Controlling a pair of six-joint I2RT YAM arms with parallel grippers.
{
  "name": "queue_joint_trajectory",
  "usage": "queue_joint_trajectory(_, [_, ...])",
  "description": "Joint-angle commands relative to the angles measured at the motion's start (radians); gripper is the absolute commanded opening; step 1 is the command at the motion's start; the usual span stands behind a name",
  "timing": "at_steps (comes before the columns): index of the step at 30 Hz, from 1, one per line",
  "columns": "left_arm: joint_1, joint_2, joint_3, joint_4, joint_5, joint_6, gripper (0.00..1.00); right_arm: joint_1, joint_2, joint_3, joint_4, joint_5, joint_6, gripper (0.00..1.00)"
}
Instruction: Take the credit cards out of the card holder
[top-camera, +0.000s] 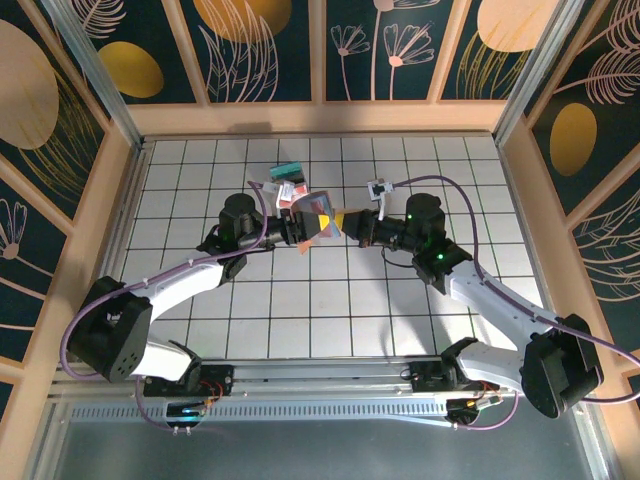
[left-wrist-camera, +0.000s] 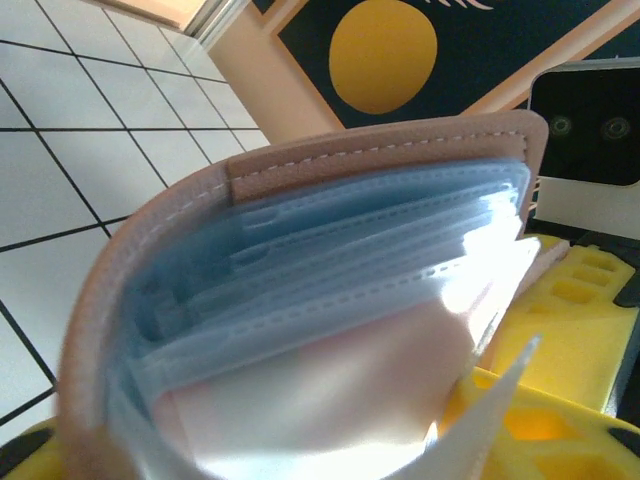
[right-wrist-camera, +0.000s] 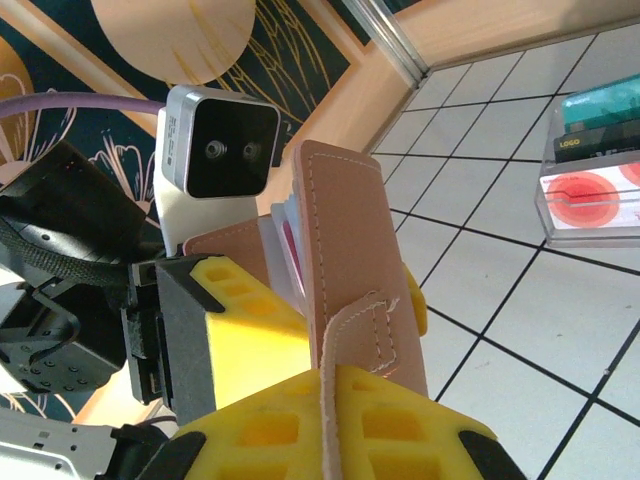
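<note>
Right gripper (right-wrist-camera: 335, 410) clamps tight on the card holder (right-wrist-camera: 345, 240); left gripper (top-camera: 297, 226) crowds its opposite side, grip impossible to tell; clear box (top-camera: 285, 186) just beyond.

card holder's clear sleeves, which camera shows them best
Left wrist: the card holder is open toward the lens, with its stacked clear sleeves close up. Right wrist shows its tan leather outside; top external shows it small, from far above.

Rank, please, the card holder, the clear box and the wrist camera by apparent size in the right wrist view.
1. card holder, nearest the lens.
2. wrist camera and clear box look alike; the frame edge cuts the box.
</note>
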Motion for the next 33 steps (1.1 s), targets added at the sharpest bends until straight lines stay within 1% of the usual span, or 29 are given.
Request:
queue_joint_trajectory(1, [-0.007, -0.018, 0.025, 0.019, 0.021, 0.009, 0.49, 0.007, -0.009, 0.030, 0.009, 0.025, -0.023, 0.00])
queue_joint_trajectory(3, [-0.006, -0.024, 0.019, 0.012, 0.013, 0.012, 0.49, 0.008, -0.008, 0.031, 0.004, 0.023, -0.022, 0.00])
queue_joint_trajectory(4, [-0.005, -0.028, 0.018, 0.010, 0.009, 0.011, 0.49, 0.008, -0.007, 0.033, 0.003, 0.021, -0.022, 0.02])
queue_joint_trajectory(6, [-0.006, -0.033, 0.013, 0.009, 0.006, 0.009, 0.49, 0.008, -0.007, 0.036, -0.002, 0.010, -0.022, 0.18])
queue_joint_trajectory(8, [-0.006, -0.035, 0.013, 0.007, 0.005, 0.009, 0.47, 0.008, -0.009, 0.037, -0.005, 0.006, -0.025, 0.29])
queue_joint_trajectory(11, [-0.006, -0.039, 0.010, 0.012, 0.003, 0.008, 0.45, 0.007, -0.013, 0.032, 0.006, -0.010, -0.020, 0.36])
queue_joint_trajectory(13, [-0.006, -0.041, 0.008, 0.016, 0.004, 0.007, 0.45, 0.008, -0.011, 0.030, 0.018, -0.024, -0.017, 0.37])
queue_joint_trajectory(14, [-0.007, -0.040, 0.007, 0.022, 0.006, 0.004, 0.45, 0.008, -0.010, 0.030, 0.017, -0.025, -0.015, 0.37])
queue_joint_trajectory(15, [-0.005, -0.042, 0.007, 0.024, 0.009, 0.002, 0.45, 0.008, -0.008, 0.030, 0.016, -0.025, -0.016, 0.35])
queue_joint_trajectory(21, [-0.005, -0.046, 0.006, 0.027, 0.014, 0.002, 0.46, 0.008, 0.001, 0.026, 0.037, -0.031, -0.009, 0.18])
queue_joint_trajectory(24, [-0.006, -0.049, 0.001, 0.024, 0.007, 0.001, 0.49, 0.007, -0.001, 0.025, 0.046, -0.036, -0.005, 0.08])
queue_joint_trajectory(25, [-0.005, -0.048, 0.001, 0.024, 0.006, 0.001, 0.50, 0.007, -0.002, 0.026, 0.045, -0.036, -0.005, 0.06])
queue_joint_trajectory(28, [-0.006, -0.045, -0.003, 0.024, 0.006, -0.003, 0.61, 0.003, -0.005, 0.027, 0.042, -0.033, -0.002, 0.00])
queue_joint_trajectory(33, [-0.006, -0.036, 0.001, 0.020, 0.018, -0.005, 0.76, 0.002, -0.018, 0.030, 0.023, 0.001, 0.000, 0.00])
